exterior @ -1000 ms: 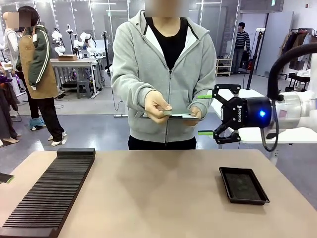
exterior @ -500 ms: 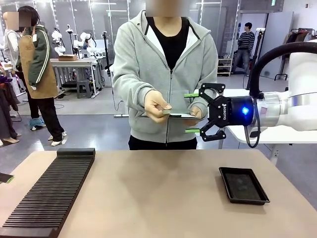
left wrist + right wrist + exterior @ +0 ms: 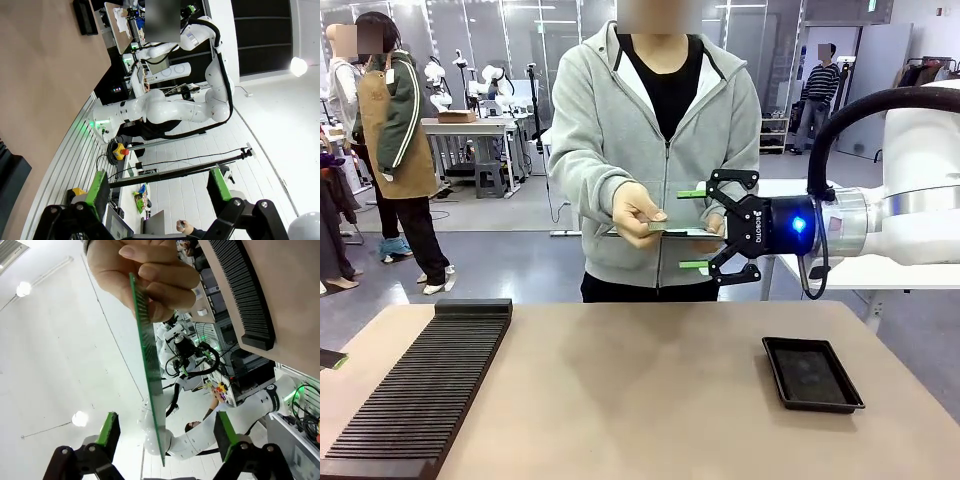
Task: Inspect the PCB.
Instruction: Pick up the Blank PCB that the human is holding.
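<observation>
A person across the table holds the PCB [image 3: 675, 232] flat and level at waist height, one hand [image 3: 638, 213] at its left end and the other at its right. My right gripper [image 3: 693, 229] reaches in from the right, open, one green pad above the board's right end and one below, apart from it. In the right wrist view the PCB [image 3: 150, 365] stands edge-on, pinched by the person's fingers [image 3: 150, 275], and its near end lies between my right gripper's [image 3: 166, 432] spread fingers. My left gripper [image 3: 157, 186] is open and holds nothing.
A long black slotted rack [image 3: 420, 390] lies along the table's left side. A shallow black tray [image 3: 812, 373] sits at the right near the table edge. The brown tabletop [image 3: 640, 400] between them is bare. Other people stand far behind.
My right arm has moved left toward the person, bringing its open fingers from beside the PCB to above and below its right end. The person's hands and the board stay still.
</observation>
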`<action>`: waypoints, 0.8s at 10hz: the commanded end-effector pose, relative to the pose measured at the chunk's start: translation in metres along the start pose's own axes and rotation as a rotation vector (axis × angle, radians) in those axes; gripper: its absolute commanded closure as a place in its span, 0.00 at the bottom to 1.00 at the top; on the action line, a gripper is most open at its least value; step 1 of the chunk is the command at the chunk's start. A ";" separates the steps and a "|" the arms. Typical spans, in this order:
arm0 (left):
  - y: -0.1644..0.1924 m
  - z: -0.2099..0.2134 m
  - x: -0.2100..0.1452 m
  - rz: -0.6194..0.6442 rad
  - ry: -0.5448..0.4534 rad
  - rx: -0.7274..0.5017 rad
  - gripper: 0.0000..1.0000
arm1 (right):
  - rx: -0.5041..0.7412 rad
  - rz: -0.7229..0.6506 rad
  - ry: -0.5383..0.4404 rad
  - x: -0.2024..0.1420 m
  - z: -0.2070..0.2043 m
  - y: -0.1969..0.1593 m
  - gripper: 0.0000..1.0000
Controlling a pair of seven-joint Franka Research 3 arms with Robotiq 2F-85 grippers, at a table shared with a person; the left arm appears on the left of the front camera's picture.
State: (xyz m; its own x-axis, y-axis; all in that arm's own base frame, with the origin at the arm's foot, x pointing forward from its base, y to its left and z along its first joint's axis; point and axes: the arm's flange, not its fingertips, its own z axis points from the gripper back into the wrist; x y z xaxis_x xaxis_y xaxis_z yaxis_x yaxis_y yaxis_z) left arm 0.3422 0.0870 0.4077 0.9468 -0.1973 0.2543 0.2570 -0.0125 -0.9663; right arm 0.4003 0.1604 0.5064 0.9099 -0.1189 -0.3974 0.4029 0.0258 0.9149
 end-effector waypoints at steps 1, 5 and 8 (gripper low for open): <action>-0.003 0.003 0.003 0.017 0.002 0.010 0.00 | 0.016 -0.029 -0.012 0.002 -0.004 0.006 0.13; -0.003 0.003 0.003 0.017 0.002 0.010 0.00 | 0.063 -0.088 0.004 -0.003 0.000 0.009 0.52; -0.003 0.003 0.003 0.017 0.002 0.010 0.00 | 0.064 -0.106 0.000 -0.004 -0.001 0.010 0.81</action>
State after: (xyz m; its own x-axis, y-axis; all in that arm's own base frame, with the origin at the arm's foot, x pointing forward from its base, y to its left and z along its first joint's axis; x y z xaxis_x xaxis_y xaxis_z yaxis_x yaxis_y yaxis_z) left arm 0.3422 0.0870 0.4078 0.9468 -0.1973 0.2543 0.2570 -0.0125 -0.9663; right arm 0.4028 0.1585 0.5108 0.8764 -0.1202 -0.4662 0.4657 -0.0341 0.8843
